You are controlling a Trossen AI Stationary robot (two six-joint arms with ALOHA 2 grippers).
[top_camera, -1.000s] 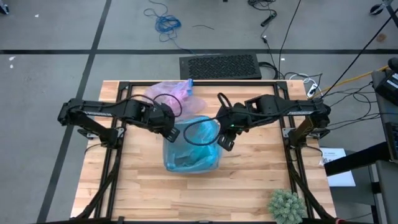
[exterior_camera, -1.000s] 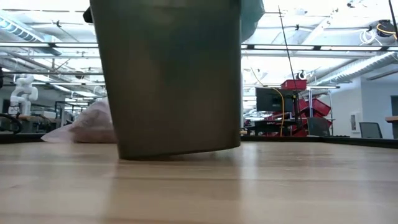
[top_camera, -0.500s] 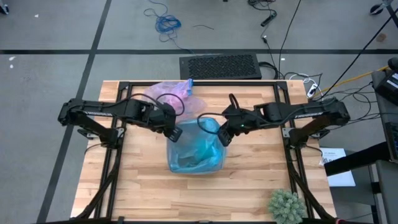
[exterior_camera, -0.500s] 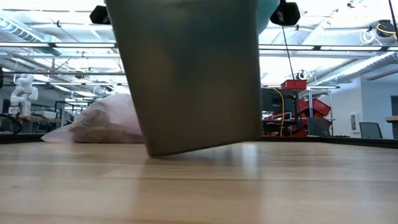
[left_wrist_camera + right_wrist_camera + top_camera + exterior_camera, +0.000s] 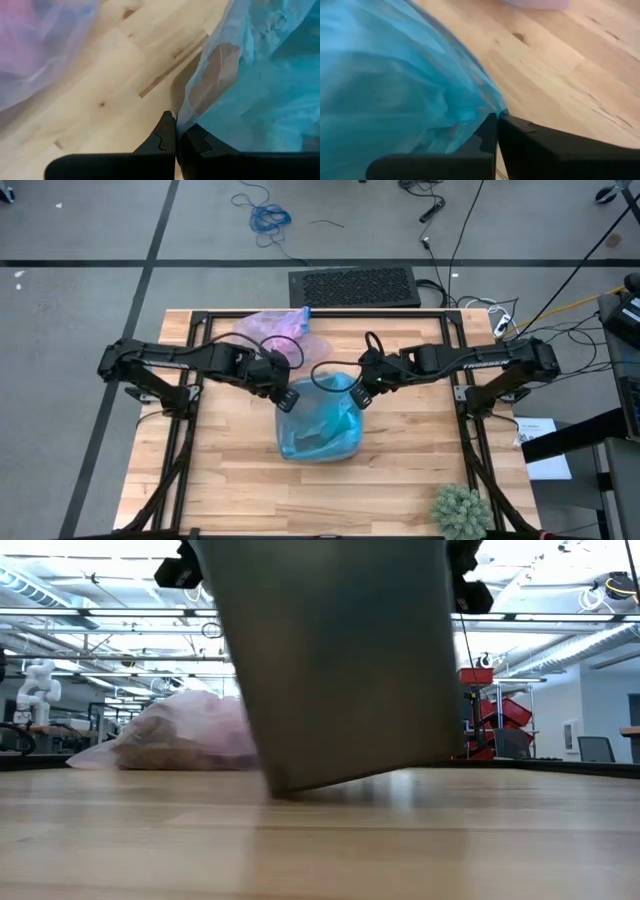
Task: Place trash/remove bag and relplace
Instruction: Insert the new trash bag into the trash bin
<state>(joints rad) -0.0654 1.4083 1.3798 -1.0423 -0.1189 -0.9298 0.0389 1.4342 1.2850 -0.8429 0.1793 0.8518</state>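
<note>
A wooden surface [image 5: 400, 480] is seen from above, framed by black rails. At its middle a dark bin [image 5: 340, 660] is stood, tilted, with one bottom edge lifted, and lined with a light blue plastic bag [image 5: 320, 420]. Behind the bin, near the far edge, the lavender-pink bag [image 5: 275, 330] is laid in a heap with brown trash [image 5: 165, 730] visible inside. A green spiky plant [image 5: 460, 508] is set at the near right corner. The left tool [image 5: 285, 398] is pinched shut on the blue bag's left rim. The right tool [image 5: 362, 395] is pressed together on the same bag's right rim.
</note>
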